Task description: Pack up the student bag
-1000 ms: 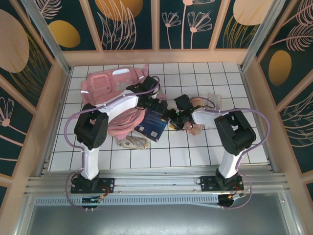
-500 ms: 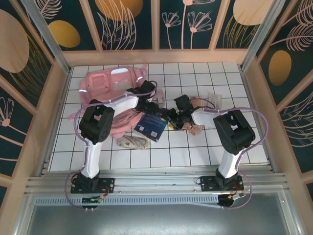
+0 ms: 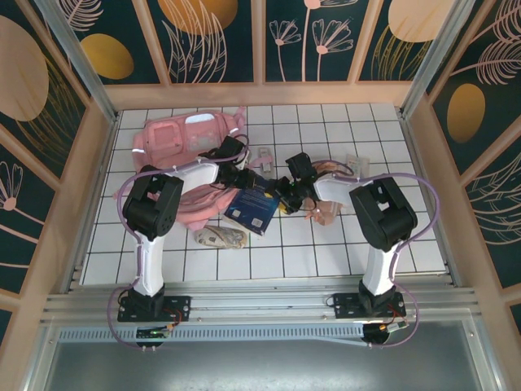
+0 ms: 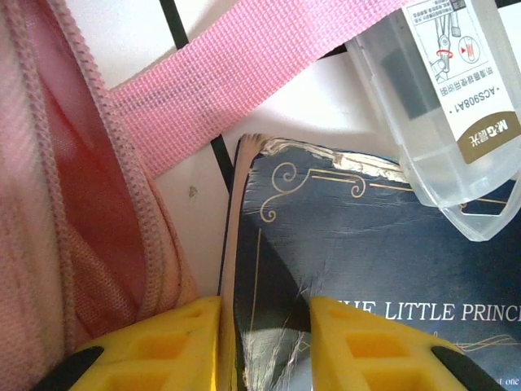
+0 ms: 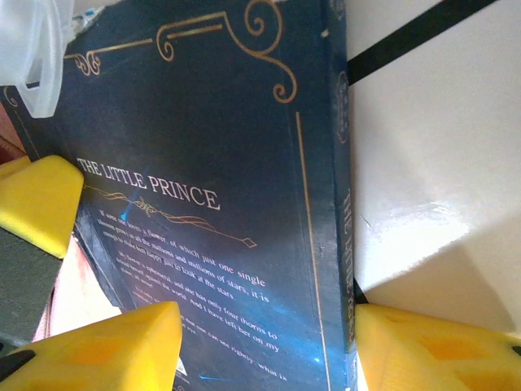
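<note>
The student bag [image 3: 175, 147], a big pink backpack, lies at the back left, and its zip edge [image 4: 49, 204] and a pink strap [image 4: 244, 73] run beside my left fingers. A dark blue book, "The Little Prince" [image 3: 254, 208], lies mid-table between both grippers. My left gripper [image 3: 243, 181] is part open around the book's far left corner [image 4: 269, 269], one yellow finger [image 4: 155, 346] at the page edge and the other on the cover. My right gripper [image 3: 286, 194] is part open around the book [image 5: 212, 147] at its spine end, its fingers [image 5: 440, 350] either side.
A clear plastic case [image 4: 440, 106] rests on the book's far edge, by the strap. A small patterned pouch [image 3: 221, 237] lies in front of the backpack. Peach-coloured items [image 3: 330, 210] sit under the right arm. Wooden walls [image 3: 89, 195] fence the tiled table.
My left gripper has moved left onto the book's far left corner and partly closed from wide open. The right gripper has barely moved, still on the book.
</note>
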Controlling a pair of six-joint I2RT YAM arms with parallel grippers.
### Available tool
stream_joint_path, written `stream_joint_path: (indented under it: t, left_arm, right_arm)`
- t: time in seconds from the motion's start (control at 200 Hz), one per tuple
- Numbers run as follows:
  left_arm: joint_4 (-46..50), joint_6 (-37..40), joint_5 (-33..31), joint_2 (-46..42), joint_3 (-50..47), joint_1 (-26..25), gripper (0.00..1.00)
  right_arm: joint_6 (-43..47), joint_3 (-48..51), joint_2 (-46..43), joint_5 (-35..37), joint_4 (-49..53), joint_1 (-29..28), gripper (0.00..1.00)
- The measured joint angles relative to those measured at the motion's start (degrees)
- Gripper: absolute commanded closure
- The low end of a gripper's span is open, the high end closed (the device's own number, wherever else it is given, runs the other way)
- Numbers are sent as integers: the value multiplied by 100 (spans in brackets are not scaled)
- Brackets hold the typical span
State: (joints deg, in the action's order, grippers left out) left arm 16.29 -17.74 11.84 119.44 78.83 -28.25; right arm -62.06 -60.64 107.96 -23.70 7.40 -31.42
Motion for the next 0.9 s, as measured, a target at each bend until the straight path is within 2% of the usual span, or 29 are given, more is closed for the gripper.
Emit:
stream_joint_path:
  t: [0.18, 0.5, 0.901]
  left_arm:
    - [-282, 2, 90, -46, -155, 31, 72]
    - [-411, 7, 103, -59, -201, 74, 72]
    - [-420, 9, 151, -74, -219, 85, 75]
  right_arm:
    - [179, 282, -181, -28, -435, -22, 42]
    - [925, 824, -479, 358, -1222, -286, 43]
    - [966, 1329, -636, 481, -2028, -317, 46]
